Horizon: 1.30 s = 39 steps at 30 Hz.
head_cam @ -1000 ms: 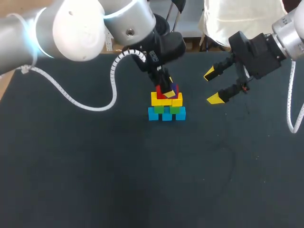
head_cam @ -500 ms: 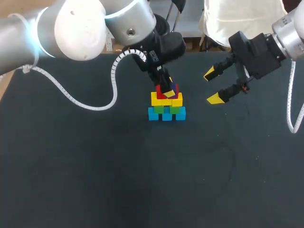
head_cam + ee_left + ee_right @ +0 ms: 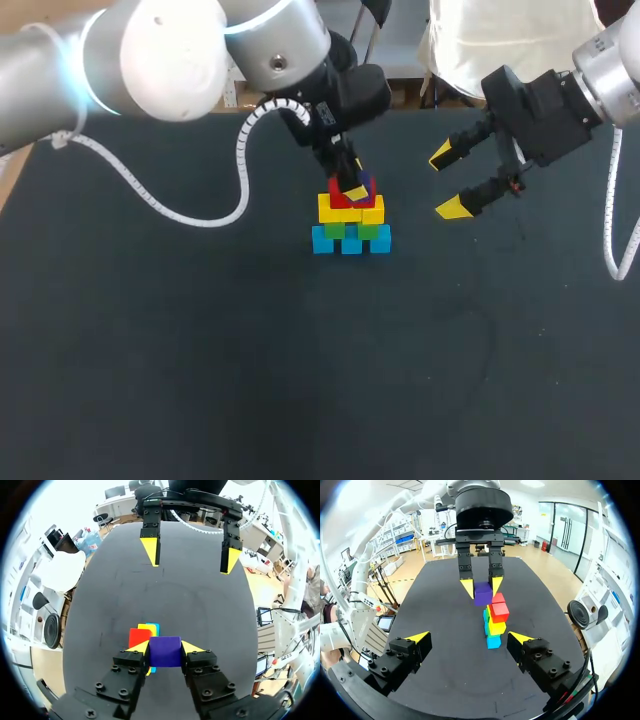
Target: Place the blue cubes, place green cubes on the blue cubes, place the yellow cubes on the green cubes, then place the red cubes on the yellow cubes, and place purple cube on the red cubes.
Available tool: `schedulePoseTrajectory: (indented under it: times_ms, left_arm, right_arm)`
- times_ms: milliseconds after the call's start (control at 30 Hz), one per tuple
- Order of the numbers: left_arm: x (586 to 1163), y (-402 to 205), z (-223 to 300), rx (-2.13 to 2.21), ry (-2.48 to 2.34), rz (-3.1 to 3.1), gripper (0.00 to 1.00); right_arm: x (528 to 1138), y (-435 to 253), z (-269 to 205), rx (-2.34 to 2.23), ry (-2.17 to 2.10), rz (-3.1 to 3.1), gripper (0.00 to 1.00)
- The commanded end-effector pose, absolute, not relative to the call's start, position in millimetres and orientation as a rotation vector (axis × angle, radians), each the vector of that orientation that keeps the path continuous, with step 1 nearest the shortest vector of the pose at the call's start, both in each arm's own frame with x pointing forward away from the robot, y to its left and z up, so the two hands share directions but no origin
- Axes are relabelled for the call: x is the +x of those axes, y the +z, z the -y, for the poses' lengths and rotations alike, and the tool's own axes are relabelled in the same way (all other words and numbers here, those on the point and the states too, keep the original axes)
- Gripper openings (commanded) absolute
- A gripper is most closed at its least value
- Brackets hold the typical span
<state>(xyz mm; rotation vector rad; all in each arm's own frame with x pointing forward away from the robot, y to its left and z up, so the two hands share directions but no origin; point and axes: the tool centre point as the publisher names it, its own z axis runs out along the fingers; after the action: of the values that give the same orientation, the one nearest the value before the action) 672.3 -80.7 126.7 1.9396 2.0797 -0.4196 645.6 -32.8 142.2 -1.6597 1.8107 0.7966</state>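
The stack [image 3: 350, 225] looks built through red; the left hand [image 3: 482, 587] pinches the purple cube [image 3: 483, 594] at its top, not yet released. The right hand [image 3: 448, 181] gapes empty.

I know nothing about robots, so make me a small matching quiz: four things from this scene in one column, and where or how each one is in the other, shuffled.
Things:
1. purple cube
2. blue cubes
3. right gripper
4. red cubes

Places or states:
A. bottom row, on the table
B. open, holding nothing, away from the cubes
C. gripped by the left gripper
D. on top of the yellow cubes

Pairs: 1-C, 2-A, 3-B, 4-D.
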Motion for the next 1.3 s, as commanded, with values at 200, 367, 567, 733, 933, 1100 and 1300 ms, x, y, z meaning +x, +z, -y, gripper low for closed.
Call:
schedulePoseTrajectory:
  times_ms: [200,367,567,733,933,1100,1300]
  left_arm:
    - [677.2,126.1,81.6,1.942,-0.423,-2.092,0.00]
    - [679.8,127.3,80.9,1.939,-0.420,-2.093,0.00]
    - [681.4,128.7,80.3,1.937,-0.416,-2.093,0.00]
    - [679.2,126.1,80.6,1.934,-0.427,-2.100,0.00]
    - [677.7,122.9,78.9,1.929,-0.430,-2.110,0.00]
    - [679.4,123.0,80.1,1.928,-0.429,-2.110,0.00]
    - [682.6,121.6,81.8,1.931,-0.428,-2.109,0.00]
  right_arm:
    - [645.3,142.0,33.2,-1.659,0.797,-1.808,1.00]
    - [645.3,142.0,33.2,-1.659,0.797,-1.808,1.00]
    - [645.3,142.0,33.2,-1.659,0.797,-1.808,1.00]
    - [645.3,142.0,33.2,-1.659,0.797,-1.808,1.00]
    - [645.3,142.0,33.2,-1.659,0.797,-1.808,1.00]
    - [645.3,142.0,33.2,-1.659,0.797,-1.808,1.00]
    - [645.3,142.0,33.2,-1.659,0.797,-1.808,1.00]
